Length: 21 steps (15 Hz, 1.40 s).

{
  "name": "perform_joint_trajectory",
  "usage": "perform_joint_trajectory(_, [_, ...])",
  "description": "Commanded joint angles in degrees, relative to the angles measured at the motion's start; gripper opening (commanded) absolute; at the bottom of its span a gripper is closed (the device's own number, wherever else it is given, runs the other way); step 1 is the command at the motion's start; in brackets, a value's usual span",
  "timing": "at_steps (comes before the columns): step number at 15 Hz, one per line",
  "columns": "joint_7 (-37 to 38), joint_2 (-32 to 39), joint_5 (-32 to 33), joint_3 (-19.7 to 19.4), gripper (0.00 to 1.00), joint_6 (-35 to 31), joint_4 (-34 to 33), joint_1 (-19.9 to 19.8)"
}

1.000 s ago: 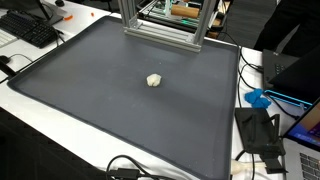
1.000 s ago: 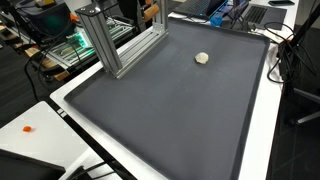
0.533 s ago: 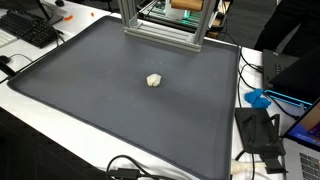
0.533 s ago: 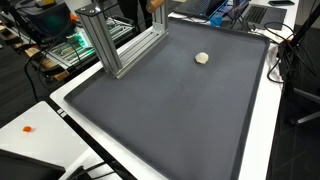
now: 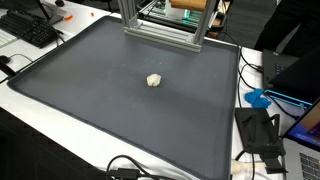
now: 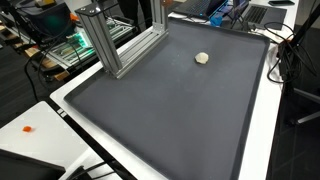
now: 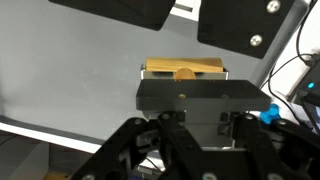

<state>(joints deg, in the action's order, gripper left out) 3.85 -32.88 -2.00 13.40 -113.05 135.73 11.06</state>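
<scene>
even overhead light, soft shadows, low-res, wrist view blurry

I find no text, label, brand, number or sign that can be read in any view. The keyboard [image 5: 30, 30] at the upper left of an exterior view shows its keys only as dark blur, and the laptop [image 6: 262, 12] at the upper right of an exterior view is too small for any marking to be made out. In the wrist view, my gripper [image 7: 186, 20] at the bottom and the black housing [image 7: 200, 95] at the centre show plain surfaces with screw heads only.
</scene>
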Motion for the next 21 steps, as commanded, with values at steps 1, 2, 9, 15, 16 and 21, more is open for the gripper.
perform_joint_trajectory(1, [-0.65, 5.2, 1.17, -0.03, 0.22, -2.82, -3.95, 0.0])
perform_joint_trajectory(2, [-0.63, 6.38, 2.02, 0.26, 0.22, -3.53, -4.67, -0.12])
perform_joint_trajectory(9, [-0.13, 8.96, 2.71, 0.11, 0.47, -3.91, -5.68, 0.32])
perform_joint_trajectory(15, [2.12, 10.87, 3.8, 0.91, 0.22, -7.14, -6.43, -0.42])
perform_joint_trajectory(16, [3.42, 11.68, 4.4, 1.25, 0.22, -8.48, -6.76, -0.78])
perform_joint_trajectory(21, [15.29, 18.74, 9.61, 3.34, 0.22, -15.11, -9.31, -3.19])
